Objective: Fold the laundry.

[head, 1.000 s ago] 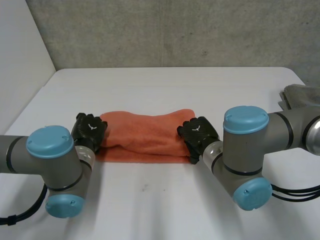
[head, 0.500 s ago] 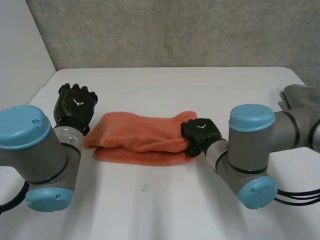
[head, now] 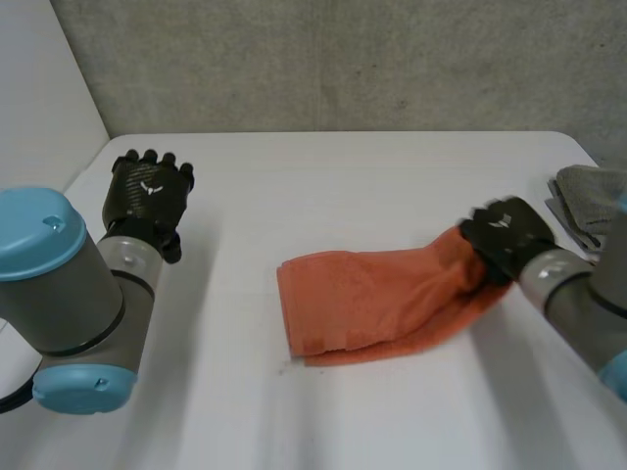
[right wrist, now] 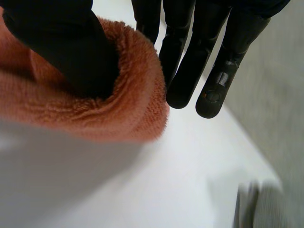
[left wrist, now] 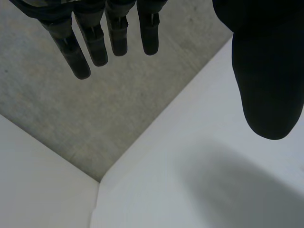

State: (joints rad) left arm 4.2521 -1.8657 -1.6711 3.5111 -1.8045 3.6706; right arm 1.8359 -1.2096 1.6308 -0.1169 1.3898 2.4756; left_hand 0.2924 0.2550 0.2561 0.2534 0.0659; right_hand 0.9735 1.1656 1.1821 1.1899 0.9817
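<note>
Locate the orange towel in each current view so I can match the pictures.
Head view: the orange towel lies right of centre on the white table, its end pinched by the right hand.
Right wrist view: the orange towel bunches between the right hand's thumb and fingers.
Left wrist view: the open left hand hangs above the white table, by the grey wall.
Shared landmark: the white table.
</note>
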